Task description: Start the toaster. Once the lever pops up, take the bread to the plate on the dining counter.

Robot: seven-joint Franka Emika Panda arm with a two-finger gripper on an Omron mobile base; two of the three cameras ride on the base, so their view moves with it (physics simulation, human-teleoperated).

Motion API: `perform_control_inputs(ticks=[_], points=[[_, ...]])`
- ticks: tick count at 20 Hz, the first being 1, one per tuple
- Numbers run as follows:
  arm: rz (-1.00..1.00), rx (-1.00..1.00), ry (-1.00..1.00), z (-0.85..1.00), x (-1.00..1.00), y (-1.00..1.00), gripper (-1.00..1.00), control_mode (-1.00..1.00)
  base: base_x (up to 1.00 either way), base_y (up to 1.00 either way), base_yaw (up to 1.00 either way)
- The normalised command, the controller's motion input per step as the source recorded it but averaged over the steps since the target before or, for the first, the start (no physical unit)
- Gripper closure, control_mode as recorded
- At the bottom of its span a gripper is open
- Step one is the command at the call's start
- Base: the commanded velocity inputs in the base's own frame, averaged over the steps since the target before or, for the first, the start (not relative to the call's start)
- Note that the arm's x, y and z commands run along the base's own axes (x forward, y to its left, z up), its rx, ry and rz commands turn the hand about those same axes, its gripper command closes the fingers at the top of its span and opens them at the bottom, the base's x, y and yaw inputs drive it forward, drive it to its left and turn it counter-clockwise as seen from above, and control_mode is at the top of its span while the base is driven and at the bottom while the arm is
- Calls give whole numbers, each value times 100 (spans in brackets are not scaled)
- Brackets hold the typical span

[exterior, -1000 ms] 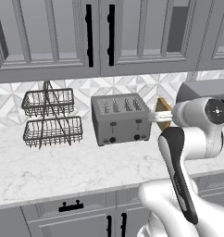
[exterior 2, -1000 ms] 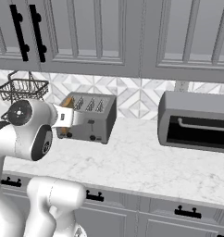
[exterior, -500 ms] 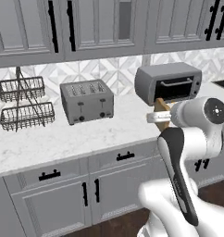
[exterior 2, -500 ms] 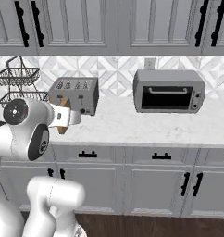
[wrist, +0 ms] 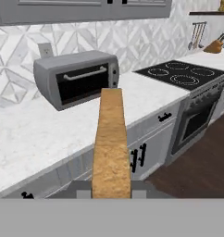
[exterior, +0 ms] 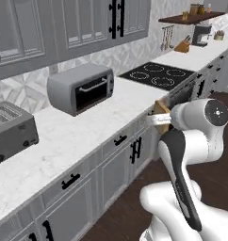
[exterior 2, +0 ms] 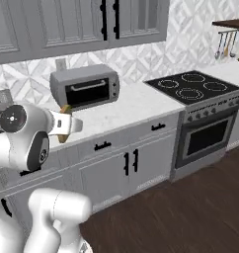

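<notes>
My gripper (wrist: 111, 189) is shut on the bread (wrist: 110, 139), a golden-tan slice seen edge-on, running up the middle of the hand view. From the base views the gripper (exterior: 158, 118) (exterior 2: 72, 124) hangs in front of the cabinet fronts with the bread (exterior: 162, 109) (exterior 2: 65, 108) upright between its fingers. The grey toaster (exterior: 12, 132) stands at the far left on the marble worktop, well away from the gripper. The plate and the dining counter are out of view.
A grey toaster oven (exterior: 80, 87) (exterior 2: 84, 86) (wrist: 77, 78) sits on the worktop (exterior: 73, 136). A black cooktop and oven range (exterior: 158, 74) (exterior 2: 195, 99) lie to the right. Grey handled cabinets (exterior 2: 126, 163) line the front, with dark wood floor (exterior 2: 190, 207) below.
The whole picture has swung right as the base turned: the toaster slid to the left edge, and the toaster oven and range came into view. The bread stays held.
</notes>
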Motion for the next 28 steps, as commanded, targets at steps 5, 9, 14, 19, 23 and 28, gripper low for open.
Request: perform_control_inputs(ticks=[5, 9, 14, 19, 23, 28], points=[[0, 0, 0, 0, 0, 0, 100, 100, 1, -18, -88], [0, 0, 0, 0, 0, 0, 100, 100, 17, -38, -78], [0, 0, 0, 0, 0, 0, 100, 100, 38, -17, -74], [0, 0, 0, 0, 0, 0, 100, 100, 58, 0, -71], [0, 0, 0, 0, 0, 0, 100, 100, 83, 0, -63], [0, 0, 0, 0, 0, 0, 100, 100, 71, 0, -67]])
